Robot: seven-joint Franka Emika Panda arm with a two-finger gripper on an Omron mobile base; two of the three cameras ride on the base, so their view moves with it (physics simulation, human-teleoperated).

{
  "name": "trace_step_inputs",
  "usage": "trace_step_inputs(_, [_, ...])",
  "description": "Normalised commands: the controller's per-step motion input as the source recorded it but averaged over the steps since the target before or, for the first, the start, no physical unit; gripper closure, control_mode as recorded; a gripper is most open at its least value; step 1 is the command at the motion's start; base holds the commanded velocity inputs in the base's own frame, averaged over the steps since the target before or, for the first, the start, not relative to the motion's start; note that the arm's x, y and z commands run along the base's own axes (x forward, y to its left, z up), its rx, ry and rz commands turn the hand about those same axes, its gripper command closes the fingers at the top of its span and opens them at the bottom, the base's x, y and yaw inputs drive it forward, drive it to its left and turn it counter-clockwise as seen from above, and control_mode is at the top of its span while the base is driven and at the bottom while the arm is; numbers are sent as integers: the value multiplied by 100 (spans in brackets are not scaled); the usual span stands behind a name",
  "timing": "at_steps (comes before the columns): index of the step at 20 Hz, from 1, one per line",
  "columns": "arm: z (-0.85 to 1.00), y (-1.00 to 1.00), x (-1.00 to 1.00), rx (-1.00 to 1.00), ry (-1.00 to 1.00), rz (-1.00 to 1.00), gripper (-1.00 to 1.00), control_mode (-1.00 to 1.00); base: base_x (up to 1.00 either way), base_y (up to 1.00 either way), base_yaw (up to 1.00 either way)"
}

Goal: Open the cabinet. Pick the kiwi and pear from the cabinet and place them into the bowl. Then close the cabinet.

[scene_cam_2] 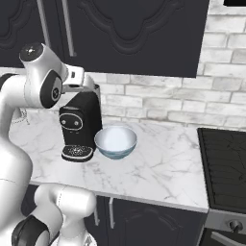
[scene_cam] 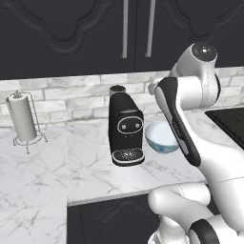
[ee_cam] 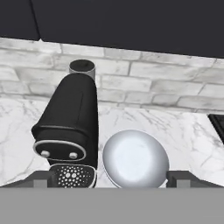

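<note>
Claw (ee_cam: 112,178) released, its two tips spread wide at the foot of the hand view, above the white bowl (ee_cam: 135,159), which sits empty on the worktop (ee_cam: 192,131) just beside the black coffee machine (ee_cam: 70,122); the cabinet's (ee_cam: 131,22) dark underside runs overhead. From the left base view both doors look shut, the two silver bar handles (scene_cam: 125,28) near each other at the middle seam, their long axis straight up and down. I'd say opening comes first: raise the hand, pinch one bar from its two sides, and pull out in an arc about the outer edge. The right base view shows the doors flush too; no kiwi or pear to be seen.
</note>
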Motion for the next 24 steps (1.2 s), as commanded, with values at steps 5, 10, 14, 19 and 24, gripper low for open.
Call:
trace_step_inputs(5, [43,0,-26,2,-7,0,-100,-100,0,0,0])
trace_step_inputs(10, [32,8,-10,0,-24,0,-100,-100,0,0,0])
trace_step_inputs(14, [38,15,-2,2,-28,0,-100,-100,0,0,0])
trace_step_inputs(19, [38,29,0,3,-19,0,-100,-100,0,0,0])
trace_step_inputs(24, [48,13,0,6,-7,-2,-100,-100,0,0,0])
